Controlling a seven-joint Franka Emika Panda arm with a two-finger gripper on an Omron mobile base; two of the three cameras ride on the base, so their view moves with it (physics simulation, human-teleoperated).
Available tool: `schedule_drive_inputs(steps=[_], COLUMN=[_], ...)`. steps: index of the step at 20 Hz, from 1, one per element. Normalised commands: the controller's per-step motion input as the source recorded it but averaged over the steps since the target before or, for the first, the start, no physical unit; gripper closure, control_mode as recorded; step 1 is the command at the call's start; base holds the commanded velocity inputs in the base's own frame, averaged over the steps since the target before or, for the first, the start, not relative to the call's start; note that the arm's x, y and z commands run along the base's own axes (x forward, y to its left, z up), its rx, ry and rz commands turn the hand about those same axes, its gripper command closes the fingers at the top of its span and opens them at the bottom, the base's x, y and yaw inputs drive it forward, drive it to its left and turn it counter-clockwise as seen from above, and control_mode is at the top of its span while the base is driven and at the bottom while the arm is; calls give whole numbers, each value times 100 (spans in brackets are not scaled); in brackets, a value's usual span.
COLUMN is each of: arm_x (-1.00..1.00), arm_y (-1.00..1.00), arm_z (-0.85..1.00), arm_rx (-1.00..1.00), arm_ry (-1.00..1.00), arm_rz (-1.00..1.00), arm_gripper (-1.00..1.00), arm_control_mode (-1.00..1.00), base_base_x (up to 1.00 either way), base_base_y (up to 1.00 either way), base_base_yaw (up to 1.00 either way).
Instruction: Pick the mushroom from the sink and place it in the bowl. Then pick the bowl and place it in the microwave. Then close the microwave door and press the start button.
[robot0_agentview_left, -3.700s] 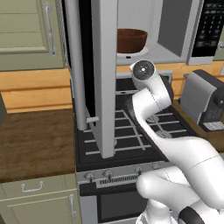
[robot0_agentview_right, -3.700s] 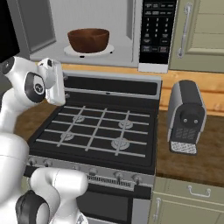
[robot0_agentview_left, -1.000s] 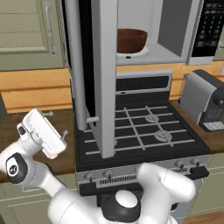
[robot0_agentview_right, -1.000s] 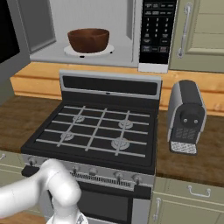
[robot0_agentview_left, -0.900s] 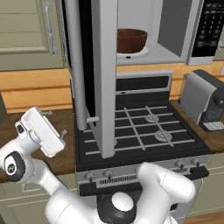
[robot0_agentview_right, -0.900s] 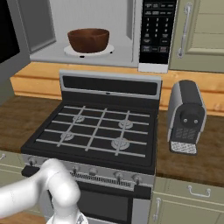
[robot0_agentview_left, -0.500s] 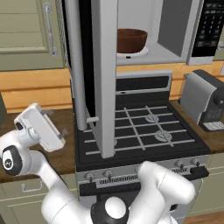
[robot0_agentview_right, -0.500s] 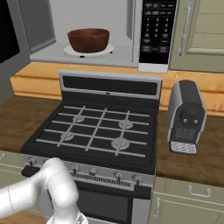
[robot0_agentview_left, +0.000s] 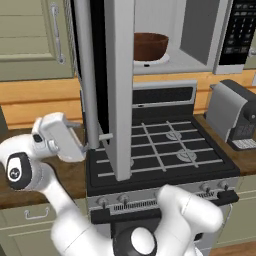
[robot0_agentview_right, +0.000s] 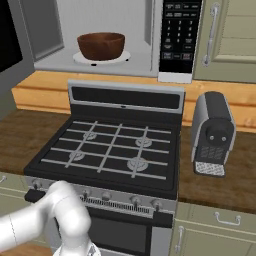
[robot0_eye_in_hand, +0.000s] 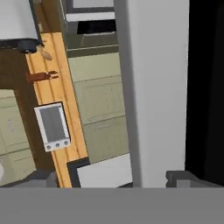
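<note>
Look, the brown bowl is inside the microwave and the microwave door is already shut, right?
Not quite. The bowl is inside the microwave, but the microwave door is open, not shut. The left base view shows it swung out over the stove, and the right base view looks straight into the open microwave at the bowl. The gripper is beside the door's edge.

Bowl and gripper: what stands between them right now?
In the left base view, the open microwave door stands edge-on between the gripper, at its left face, and the bowl inside the microwave.
</note>
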Motion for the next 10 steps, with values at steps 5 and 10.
schedule_drive_inputs(steps=[5,10], arm_x=[-15,-20], arm_y=[-65,-70], arm_z=[3,0], arm_rx=[15,12], arm_ry=[-18,-12], arm_rz=[34,41], arm_gripper=[-100,-100], arm_control_mode=[-100,-100], base_base_x=[0,0], base_base_y=[0,0], base_base_yaw=[0,0])
